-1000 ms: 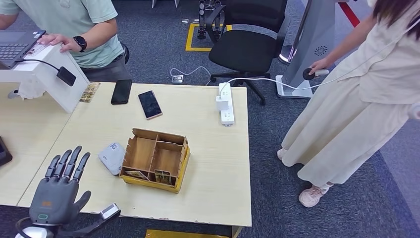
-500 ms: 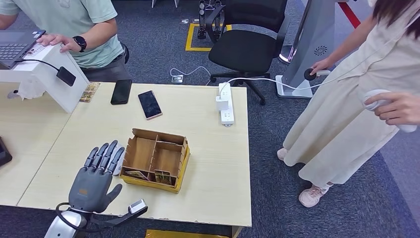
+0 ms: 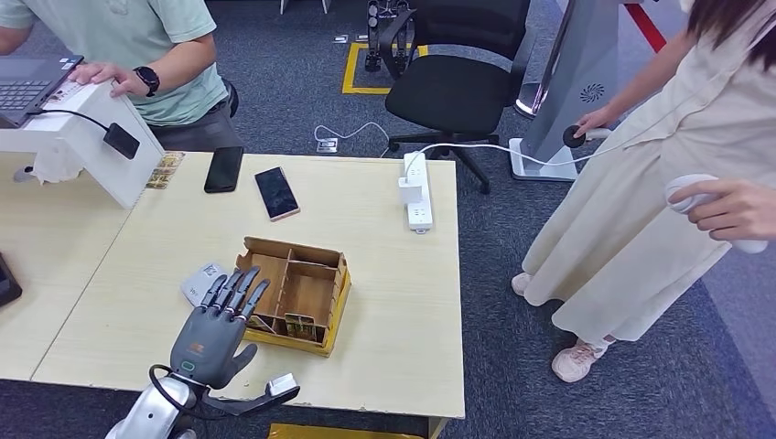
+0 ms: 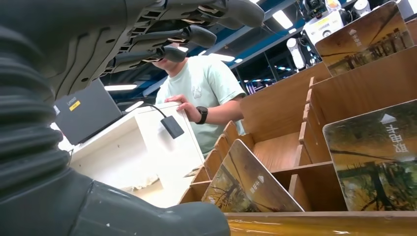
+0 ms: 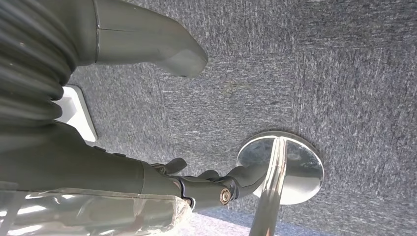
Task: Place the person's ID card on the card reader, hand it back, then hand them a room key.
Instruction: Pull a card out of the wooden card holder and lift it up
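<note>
Left hand (image 3: 217,337) has slid right across the counter (image 3: 384,274) to the card box (image 3: 288,294), fingers (image 3: 234,291) spread and empty, likely reaching for a room key (image 4: 377,156).

The left hand (image 3: 216,329) covers the near-left corner of the wooden box (image 3: 302,274) and part of the white card reader (image 3: 199,282). The print on the cards (image 4: 376,162) standing in the box is too small to read from the head view — the wrist picture cuts one card off at its edge. The standing person (image 3: 659,183) is cropped at the frame's right side.
</note>
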You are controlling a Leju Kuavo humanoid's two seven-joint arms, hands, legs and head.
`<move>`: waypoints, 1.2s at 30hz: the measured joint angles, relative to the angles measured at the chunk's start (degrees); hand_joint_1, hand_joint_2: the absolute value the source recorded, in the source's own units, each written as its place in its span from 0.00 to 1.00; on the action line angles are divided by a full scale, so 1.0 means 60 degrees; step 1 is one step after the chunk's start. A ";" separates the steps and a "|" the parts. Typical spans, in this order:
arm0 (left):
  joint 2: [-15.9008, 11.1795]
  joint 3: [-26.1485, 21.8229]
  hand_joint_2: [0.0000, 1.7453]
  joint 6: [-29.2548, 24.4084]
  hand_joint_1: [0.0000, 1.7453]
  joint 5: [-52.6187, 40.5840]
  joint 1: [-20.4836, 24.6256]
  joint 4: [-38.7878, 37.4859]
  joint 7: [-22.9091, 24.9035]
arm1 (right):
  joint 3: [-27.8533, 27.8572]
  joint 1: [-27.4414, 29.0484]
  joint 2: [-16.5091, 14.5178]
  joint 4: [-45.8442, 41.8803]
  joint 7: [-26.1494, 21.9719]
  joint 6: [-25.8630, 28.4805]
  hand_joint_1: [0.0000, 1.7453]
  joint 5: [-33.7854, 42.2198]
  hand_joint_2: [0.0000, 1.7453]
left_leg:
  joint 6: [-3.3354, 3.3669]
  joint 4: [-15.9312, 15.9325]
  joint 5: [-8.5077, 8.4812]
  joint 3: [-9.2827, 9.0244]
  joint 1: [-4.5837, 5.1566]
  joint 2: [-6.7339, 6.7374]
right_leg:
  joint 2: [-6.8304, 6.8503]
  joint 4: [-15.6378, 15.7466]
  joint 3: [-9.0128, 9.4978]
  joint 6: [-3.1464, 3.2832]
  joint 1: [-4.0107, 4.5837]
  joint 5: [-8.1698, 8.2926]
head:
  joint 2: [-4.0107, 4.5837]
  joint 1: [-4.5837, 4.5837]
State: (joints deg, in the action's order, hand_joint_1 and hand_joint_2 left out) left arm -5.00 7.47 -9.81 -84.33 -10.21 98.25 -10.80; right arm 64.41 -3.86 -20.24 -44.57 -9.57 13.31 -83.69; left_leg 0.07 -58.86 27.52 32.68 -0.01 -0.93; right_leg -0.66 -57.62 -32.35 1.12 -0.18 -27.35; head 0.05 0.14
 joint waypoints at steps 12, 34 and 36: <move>-0.0276 0.0013 1.00 -0.0044 0.00 0.0140 0.0026 -0.0187 0.0184 | -0.0039 -0.0001 0.0000 0.0005 0.0029 -0.0018 0.00 0.0118 1.00 | 0.0000 0.0000 0.0000 0.0001 0.0000 -0.0001 | 0.0001 0.0000 0.0000 0.0000 0.0000 0.0000 | 0.0002 0.0000; -0.0279 -0.0003 1.00 0.0074 0.00 0.0097 0.0031 -0.0273 0.0001 | -0.0345 -0.0002 0.0003 -0.0017 0.0197 -0.0056 0.00 0.0453 1.00 | 0.0000 0.0000 0.0000 0.0000 0.0000 0.0000 | 0.0000 0.0000 -0.0001 0.0000 0.0000 0.0000 | 0.0000 0.0000; -0.0279 0.0005 1.00 0.0096 0.00 0.0096 0.0046 -0.0323 0.0007 | -0.0404 -0.0004 0.0004 -0.0017 0.0197 -0.0057 0.00 0.0485 1.00 | 0.0000 0.0000 0.0000 0.0000 0.0000 0.0000 | 0.0000 0.0000 -0.0002 0.0000 0.0000 0.0000 | 0.0001 0.0000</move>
State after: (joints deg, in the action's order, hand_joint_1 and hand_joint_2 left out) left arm -6.67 7.50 -9.24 -83.76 -9.94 96.31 -10.76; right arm 61.99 -3.88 -20.22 -44.68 -8.39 12.96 -80.78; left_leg 0.07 -58.86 27.52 32.68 0.00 -0.93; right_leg -0.66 -57.62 -32.36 1.12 -0.18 -27.35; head 0.05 0.14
